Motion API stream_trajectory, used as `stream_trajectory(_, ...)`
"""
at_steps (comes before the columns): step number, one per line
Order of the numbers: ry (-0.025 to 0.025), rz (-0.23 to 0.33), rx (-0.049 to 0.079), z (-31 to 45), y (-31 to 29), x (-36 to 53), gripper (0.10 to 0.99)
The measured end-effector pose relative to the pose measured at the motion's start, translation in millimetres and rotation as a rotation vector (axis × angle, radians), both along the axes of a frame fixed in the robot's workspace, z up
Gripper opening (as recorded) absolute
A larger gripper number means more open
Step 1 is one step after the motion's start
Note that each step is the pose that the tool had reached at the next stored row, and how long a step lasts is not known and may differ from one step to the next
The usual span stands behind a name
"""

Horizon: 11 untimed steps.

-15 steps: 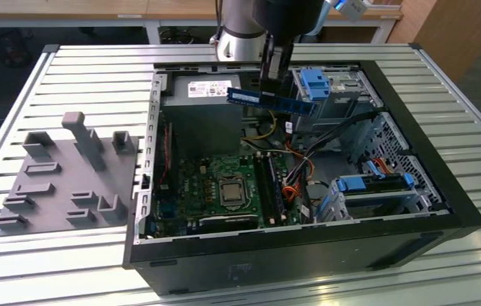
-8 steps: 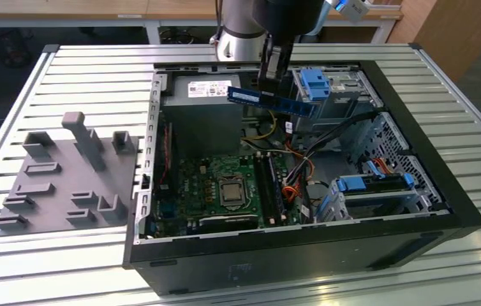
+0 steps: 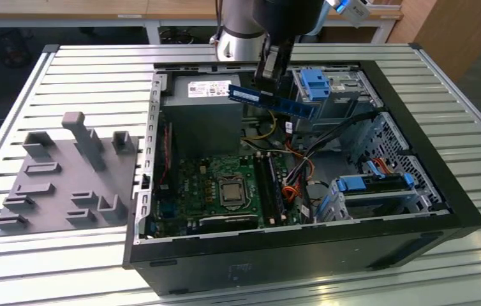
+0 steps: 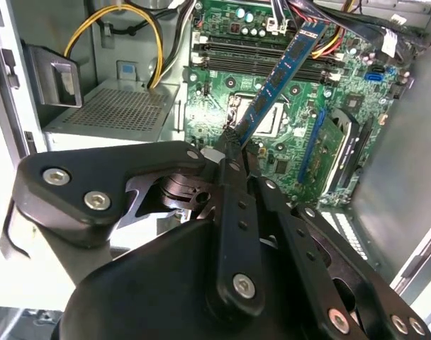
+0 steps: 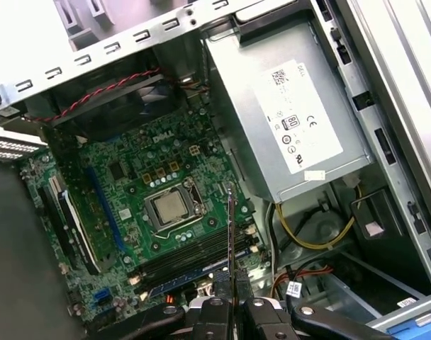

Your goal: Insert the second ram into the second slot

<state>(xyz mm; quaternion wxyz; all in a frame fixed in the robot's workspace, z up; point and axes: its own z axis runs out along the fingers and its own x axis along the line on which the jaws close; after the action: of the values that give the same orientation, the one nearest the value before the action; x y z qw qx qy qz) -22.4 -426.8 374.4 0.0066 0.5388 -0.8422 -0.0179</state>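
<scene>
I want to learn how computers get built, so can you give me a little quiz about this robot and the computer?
1. True or false: the second ram already sits in a slot on the motherboard.
2. The jaws are shut on: A) a yellow cable, B) the second ram, C) a blue clip.
3. In the exterior view, the grey holder lies on which side of the computer case?
Key: 1 false, it is held in the air; 2 B; 3 the exterior view's left.
</scene>
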Motion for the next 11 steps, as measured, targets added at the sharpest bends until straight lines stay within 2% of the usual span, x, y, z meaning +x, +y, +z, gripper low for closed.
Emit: stream_trajectory(11,0.0,-0.069,0.0,0.0,0.0,0.0,0.137)
